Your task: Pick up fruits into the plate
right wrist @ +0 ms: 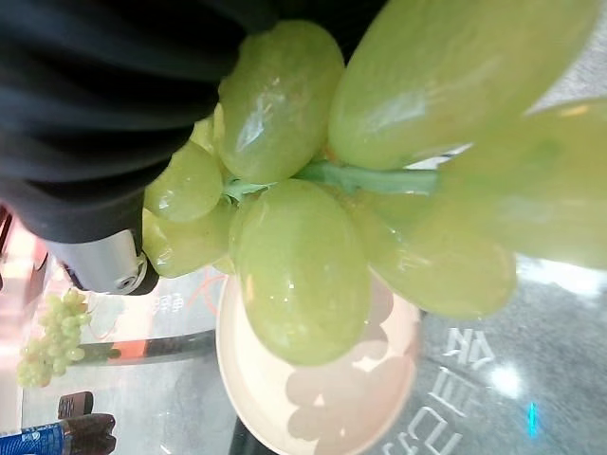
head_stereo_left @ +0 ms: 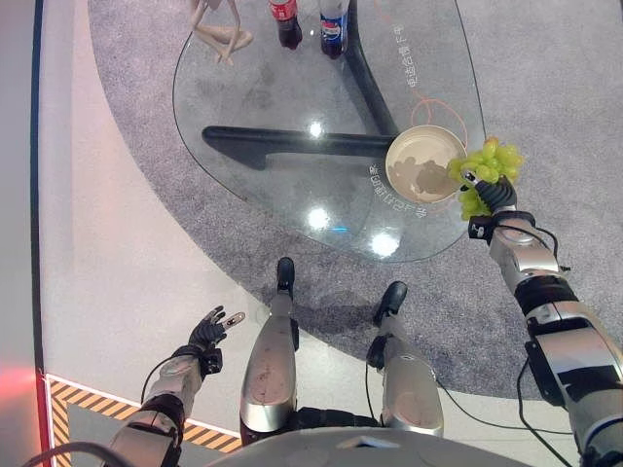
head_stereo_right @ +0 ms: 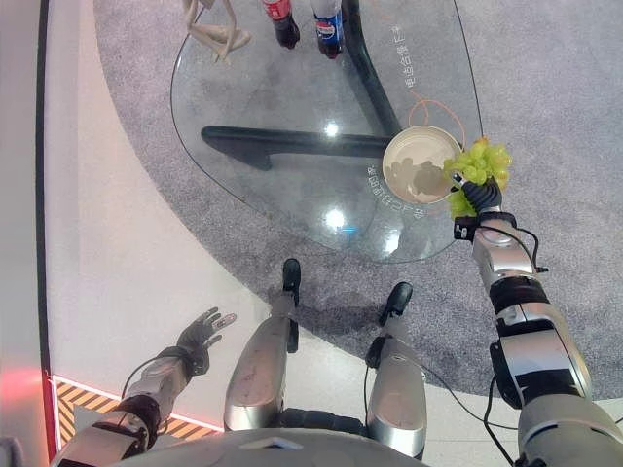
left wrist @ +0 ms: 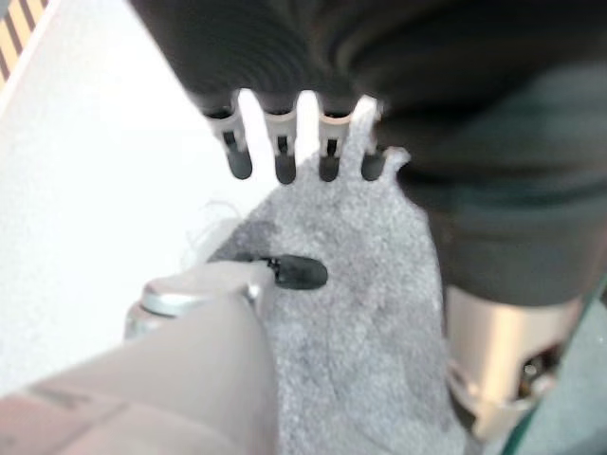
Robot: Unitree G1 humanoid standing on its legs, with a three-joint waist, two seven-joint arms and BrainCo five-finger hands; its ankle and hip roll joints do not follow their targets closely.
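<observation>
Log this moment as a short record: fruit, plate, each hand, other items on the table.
fruit: green grape bunch held in the right hand, at the plate's right edge, not yet in it
plate: cream plate, empty, near the right edge of the glass table
left hand: left hand low over the floor, fingers straight, holding nothing
other items: two soda bottles at the far side

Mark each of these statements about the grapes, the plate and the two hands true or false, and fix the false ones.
1. The right hand holds a bunch of green grapes. True.
2. The grapes lie in the plate. False: they hang by its rim, in the hand.
3. The plate holds fruit. False: it is bare.
4. The left hand hangs low over the floor with straight fingers. True.
5. Two bottles stand on the glass table. True.
</observation>
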